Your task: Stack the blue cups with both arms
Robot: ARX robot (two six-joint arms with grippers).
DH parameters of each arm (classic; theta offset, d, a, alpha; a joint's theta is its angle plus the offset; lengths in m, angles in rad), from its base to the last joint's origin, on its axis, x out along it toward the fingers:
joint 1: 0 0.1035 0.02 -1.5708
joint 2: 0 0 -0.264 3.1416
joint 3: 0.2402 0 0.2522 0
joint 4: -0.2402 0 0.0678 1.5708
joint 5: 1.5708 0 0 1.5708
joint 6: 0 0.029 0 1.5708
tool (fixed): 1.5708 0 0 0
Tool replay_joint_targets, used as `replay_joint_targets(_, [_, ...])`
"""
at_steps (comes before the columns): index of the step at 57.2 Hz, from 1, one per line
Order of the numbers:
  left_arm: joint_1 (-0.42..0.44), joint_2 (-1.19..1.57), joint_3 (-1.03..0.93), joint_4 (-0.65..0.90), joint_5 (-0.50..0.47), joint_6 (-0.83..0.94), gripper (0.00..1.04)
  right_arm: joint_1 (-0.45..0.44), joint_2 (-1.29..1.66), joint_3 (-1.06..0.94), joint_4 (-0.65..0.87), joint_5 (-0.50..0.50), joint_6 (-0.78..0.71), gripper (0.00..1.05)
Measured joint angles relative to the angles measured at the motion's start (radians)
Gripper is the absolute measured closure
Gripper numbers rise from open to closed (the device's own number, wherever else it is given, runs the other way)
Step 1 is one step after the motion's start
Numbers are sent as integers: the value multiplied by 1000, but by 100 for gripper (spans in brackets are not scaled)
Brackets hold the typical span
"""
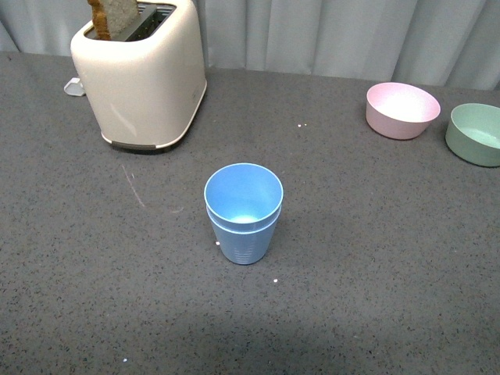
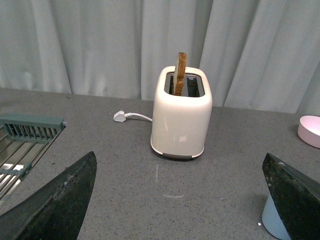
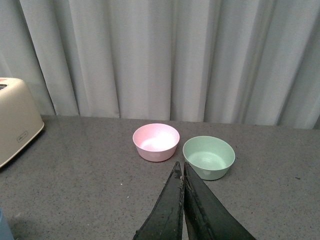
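Observation:
The two light blue cups (image 1: 243,212) stand nested, one inside the other, upright at the middle of the grey table. Neither arm shows in the front view. In the left wrist view my left gripper (image 2: 179,155) is open and empty, its black fingers (image 2: 60,200) spread wide. The base of the blue cups (image 2: 274,222) shows just beside and behind the one finger, apart from the pads. In the right wrist view my right gripper (image 3: 180,166) is shut with nothing between its fingers and points toward the bowls. A sliver of blue cup (image 3: 4,227) shows at that frame's corner.
A cream toaster (image 1: 141,74) with a slice of toast stands at the back left, its white plug (image 2: 120,116) lying on the table. A pink bowl (image 1: 402,109) and a green bowl (image 1: 475,133) sit at the back right. A dish rack (image 2: 25,135) shows at the far left. A grey curtain hangs behind.

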Motion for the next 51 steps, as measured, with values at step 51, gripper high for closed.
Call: replay_joint_targets(51, [0, 0, 0, 0, 0, 0, 7, 0, -395, -1, -380, 0, 0, 104])
